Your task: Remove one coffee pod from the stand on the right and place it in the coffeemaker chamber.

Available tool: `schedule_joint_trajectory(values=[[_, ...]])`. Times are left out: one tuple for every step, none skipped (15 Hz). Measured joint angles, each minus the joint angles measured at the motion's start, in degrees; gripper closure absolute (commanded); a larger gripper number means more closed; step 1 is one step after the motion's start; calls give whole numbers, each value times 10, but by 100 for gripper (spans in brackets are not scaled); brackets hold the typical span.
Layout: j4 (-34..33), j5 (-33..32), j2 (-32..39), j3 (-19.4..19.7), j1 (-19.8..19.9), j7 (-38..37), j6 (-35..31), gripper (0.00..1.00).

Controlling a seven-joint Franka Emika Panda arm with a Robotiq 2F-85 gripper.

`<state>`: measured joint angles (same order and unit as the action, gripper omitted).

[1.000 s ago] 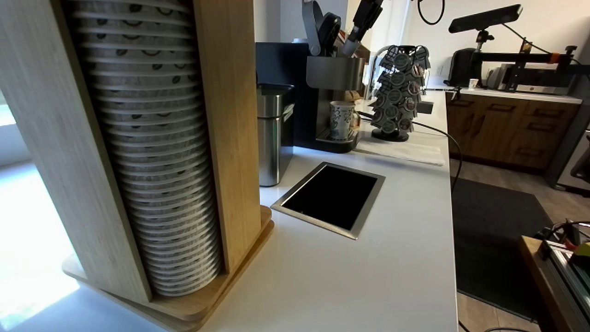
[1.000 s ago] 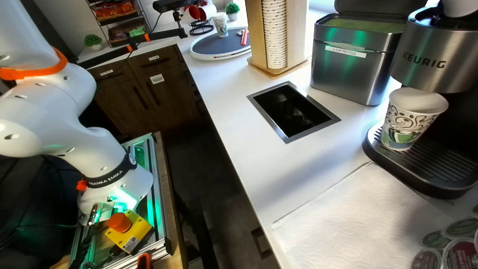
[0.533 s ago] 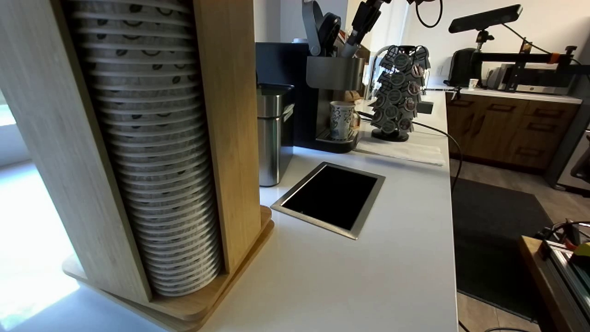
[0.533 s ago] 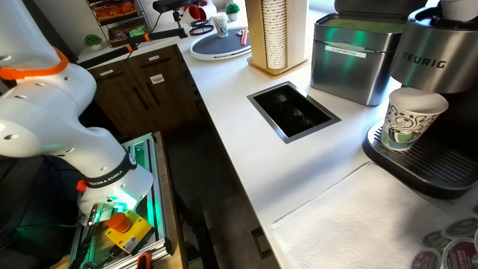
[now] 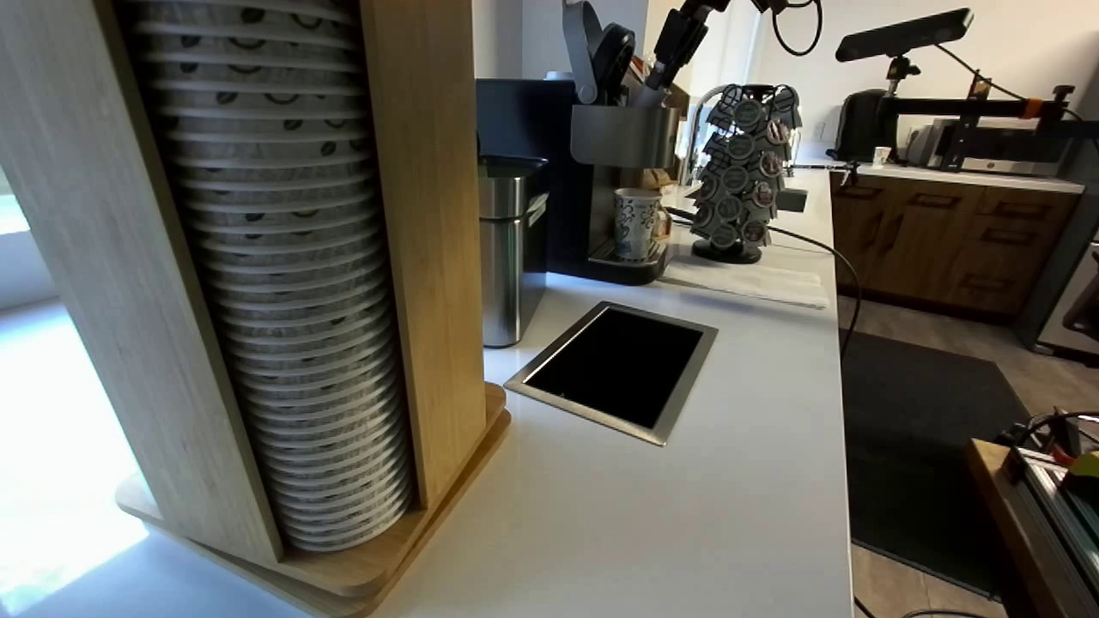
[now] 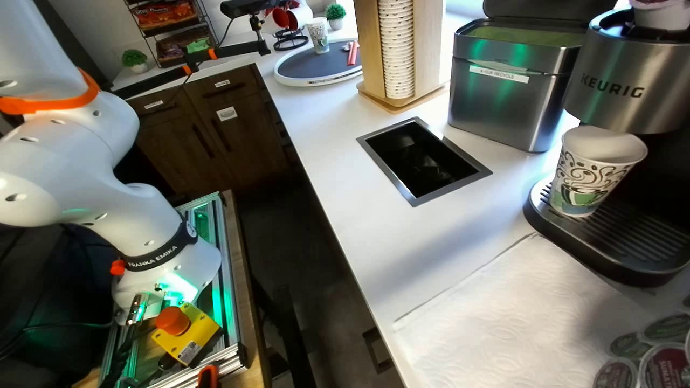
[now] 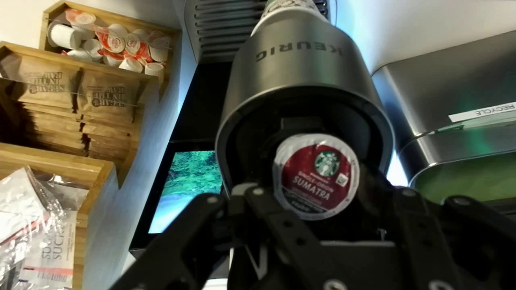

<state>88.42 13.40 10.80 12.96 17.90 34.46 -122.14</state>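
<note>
1. Okay, my gripper (image 7: 328,189) is narrowed on the coffee pod (image 7: 316,177), holding it with a finger to either side; the exact contact is lost in the dark.
2. From the wrist I can read SUMATRA on the pod's red lid, which faces me over the coffeemaker chamber (image 7: 356,129).
3. In an exterior view, the pod's white side shows above the coffeemaker (image 6: 609,97); I can't tell whether its base touches the chamber.
4. Below, a paper cup (image 6: 585,183) stands upright on the drip tray (image 6: 630,242).
5. The stand (image 5: 726,252), thick with pods (image 5: 735,178), is upright near the coffeemaker, with a paper towel (image 5: 747,283) lying close to its foot.
6. Beside the coffeemaker I see the steel recycling bin (image 6: 501,110), its lid raised.
</note>
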Motion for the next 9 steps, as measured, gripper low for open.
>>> schedule_joint_trajectory(values=[[0, 0, 0, 0, 0, 0, 0, 55], [0, 0, 0, -1, 0, 0, 0, 21], [0, 0, 0, -1, 1, 0, 0, 19], [0, -1, 0, -1, 1, 0, 0, 14], [0, -1, 1, -1, 1, 0, 1, 7], [0, -1, 1, -1, 1, 0, 2, 1], [0, -2, 1, -1, 1, 0, 3, 0], [0, -2, 1, -1, 1, 0, 4, 0], [-1, -2, 1, -1, 1, 0, 4, 0]])
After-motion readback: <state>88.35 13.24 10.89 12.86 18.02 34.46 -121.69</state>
